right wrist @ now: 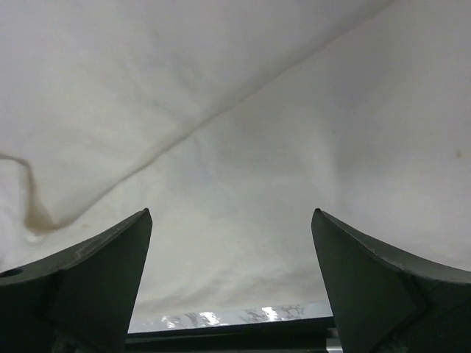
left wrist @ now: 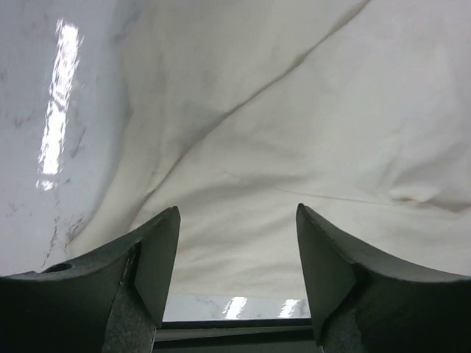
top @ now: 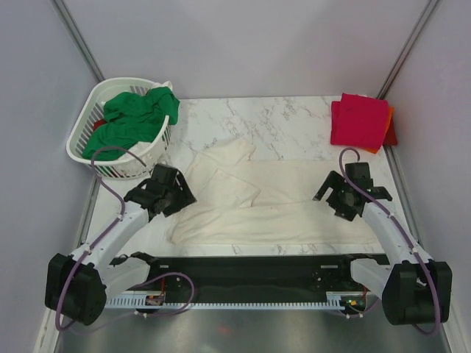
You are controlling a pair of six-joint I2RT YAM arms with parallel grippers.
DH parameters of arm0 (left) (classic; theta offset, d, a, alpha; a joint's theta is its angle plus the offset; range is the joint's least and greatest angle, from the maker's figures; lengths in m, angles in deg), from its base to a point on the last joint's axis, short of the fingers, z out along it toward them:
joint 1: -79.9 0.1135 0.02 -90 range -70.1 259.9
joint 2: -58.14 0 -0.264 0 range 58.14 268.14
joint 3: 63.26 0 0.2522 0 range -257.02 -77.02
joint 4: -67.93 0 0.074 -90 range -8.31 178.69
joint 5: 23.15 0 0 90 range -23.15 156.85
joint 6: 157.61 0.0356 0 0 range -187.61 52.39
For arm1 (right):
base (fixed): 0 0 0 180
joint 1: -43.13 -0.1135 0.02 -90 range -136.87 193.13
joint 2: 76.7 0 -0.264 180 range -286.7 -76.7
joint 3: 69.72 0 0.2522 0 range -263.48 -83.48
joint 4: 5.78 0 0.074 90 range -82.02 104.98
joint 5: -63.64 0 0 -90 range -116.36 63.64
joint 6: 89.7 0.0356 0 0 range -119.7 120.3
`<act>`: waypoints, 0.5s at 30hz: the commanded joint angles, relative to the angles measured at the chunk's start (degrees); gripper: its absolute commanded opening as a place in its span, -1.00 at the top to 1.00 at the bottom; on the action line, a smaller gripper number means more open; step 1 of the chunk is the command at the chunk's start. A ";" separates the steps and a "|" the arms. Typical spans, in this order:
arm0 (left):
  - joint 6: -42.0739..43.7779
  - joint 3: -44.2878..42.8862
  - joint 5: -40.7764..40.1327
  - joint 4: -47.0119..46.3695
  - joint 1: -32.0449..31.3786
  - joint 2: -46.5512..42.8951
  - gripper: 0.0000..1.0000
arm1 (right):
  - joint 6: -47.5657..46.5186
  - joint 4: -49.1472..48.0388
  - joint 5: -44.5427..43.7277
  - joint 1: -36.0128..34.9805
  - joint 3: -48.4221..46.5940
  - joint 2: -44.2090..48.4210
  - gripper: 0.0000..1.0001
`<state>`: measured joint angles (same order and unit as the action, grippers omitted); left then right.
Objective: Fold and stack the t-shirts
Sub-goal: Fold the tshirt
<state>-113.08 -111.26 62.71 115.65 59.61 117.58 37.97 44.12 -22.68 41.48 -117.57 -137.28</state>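
Cream-white cloth: the large t-shirt [top: 294, 213] lies spread and creased, one sleeve flopped inward, beneath and ahead of both jaw pairs; left gripper [left wrist: 237, 209] jaws wide, empty, over its edge; right gripper [right wrist: 231, 213] jaws wide, empty, likewise.

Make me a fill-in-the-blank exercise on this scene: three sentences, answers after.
The t-shirt heaped on top in the laundry basket is ____.
The crimson-pink t-shirt lies folded in the table's far ____ corner.
The left gripper and right gripper hang over the cream-white t-shirt with jaws ____.
Answers: green; right; open.
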 commanded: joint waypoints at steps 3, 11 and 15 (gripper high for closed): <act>7.75 -20.20 -4.55 -0.56 -0.10 7.69 -0.47 | -2.23 -0.63 0.27 -2.83 -12.75 -0.59 -0.96; 22.43 -52.46 8.66 -3.19 2.45 38.00 -0.50 | -5.32 -1.07 2.29 -4.77 -18.91 -1.57 -0.96; 26.48 -62.93 14.84 -3.72 4.47 49.44 -0.50 | -6.20 0.16 3.17 -4.68 -18.56 -0.07 -0.96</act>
<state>-94.48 -166.95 69.64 111.65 62.47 162.67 33.47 43.36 -20.91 36.95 -134.97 -138.99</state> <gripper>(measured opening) 0.754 0.979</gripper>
